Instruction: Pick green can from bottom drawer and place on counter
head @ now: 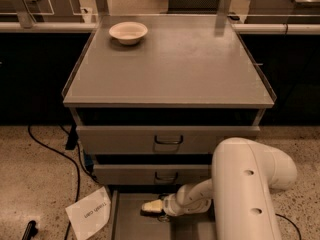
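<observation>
Pale-tipped gripper (150, 207) reaches low inside the shallow grey metal bottom drawer (131, 220); its grip state cannot be told.

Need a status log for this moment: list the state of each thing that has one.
Bottom drawer: pulled open.
Upper drawers: both shut.
Bowl: upright on the counter, looks empty.
Gripper: low inside the bottom drawer.
Green can: not visible.

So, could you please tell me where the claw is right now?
The claw is at the bottom of the camera view, slightly left of centre, low over the open bottom drawer, just below the lower handled drawer.
</observation>
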Action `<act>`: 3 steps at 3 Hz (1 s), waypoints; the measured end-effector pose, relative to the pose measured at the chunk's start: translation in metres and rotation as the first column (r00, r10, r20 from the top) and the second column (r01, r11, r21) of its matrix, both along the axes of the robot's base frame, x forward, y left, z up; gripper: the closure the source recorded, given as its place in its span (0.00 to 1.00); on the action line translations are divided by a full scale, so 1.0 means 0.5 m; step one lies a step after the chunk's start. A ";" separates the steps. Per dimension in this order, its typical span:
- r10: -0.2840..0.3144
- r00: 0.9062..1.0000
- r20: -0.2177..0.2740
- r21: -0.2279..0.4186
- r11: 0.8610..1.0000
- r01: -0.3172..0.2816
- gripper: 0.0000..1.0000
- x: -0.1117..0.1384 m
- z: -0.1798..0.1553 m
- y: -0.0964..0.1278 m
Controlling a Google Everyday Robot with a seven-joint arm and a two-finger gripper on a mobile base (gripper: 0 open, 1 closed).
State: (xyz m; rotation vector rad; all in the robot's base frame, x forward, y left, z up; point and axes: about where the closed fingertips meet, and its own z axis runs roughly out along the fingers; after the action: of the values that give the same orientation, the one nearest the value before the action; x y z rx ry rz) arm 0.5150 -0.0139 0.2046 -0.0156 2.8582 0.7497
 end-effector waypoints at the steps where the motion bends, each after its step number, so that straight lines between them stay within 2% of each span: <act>1: 0.012 1.000 0.004 0.002 1.000 -0.012 0.00 0.002 -0.024 0.019; 2: 0.030 1.000 0.011 0.006 1.000 -0.030 0.00 0.008 -0.040 0.041; 3: 0.019 0.999 0.027 -0.003 1.000 -0.019 0.00 0.012 -0.056 0.048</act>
State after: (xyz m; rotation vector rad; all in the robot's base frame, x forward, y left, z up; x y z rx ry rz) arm 0.5207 0.0103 0.1766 -0.0528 2.8377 0.7439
